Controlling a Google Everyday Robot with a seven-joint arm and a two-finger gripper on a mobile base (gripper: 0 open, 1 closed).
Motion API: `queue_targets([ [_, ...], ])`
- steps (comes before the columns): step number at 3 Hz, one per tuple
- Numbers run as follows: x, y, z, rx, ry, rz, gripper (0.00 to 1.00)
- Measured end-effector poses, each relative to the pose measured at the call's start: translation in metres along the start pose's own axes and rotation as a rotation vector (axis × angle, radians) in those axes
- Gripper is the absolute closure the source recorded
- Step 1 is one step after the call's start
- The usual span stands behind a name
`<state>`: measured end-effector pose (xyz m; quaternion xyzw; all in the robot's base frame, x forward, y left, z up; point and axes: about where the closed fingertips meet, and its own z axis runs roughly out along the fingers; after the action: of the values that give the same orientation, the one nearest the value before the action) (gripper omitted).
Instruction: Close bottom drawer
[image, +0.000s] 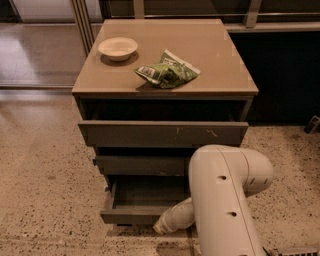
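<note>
- Our gripper (161, 228) hangs low; we cannot tell whether it grips anything.
- The bottom drawer (131, 215) lies just left of it, pulled well out; we judge part of the push remains.

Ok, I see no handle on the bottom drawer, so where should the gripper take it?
The bottom drawer stands pulled out with a plain, low front strip, so probably push on that strip near its middle, coming from the front, rather than pinch. The gripper is low, close by that strip.
</note>
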<state>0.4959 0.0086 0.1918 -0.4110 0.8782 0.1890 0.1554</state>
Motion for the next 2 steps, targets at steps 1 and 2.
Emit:
queue_targets([
  [1,-0.006,-0.01,0.0,0.019,-0.012,-0.007,1.0],
  [2,-0.022,-0.032,0.003,0.054,-0.045,-0.019,1.0],
])
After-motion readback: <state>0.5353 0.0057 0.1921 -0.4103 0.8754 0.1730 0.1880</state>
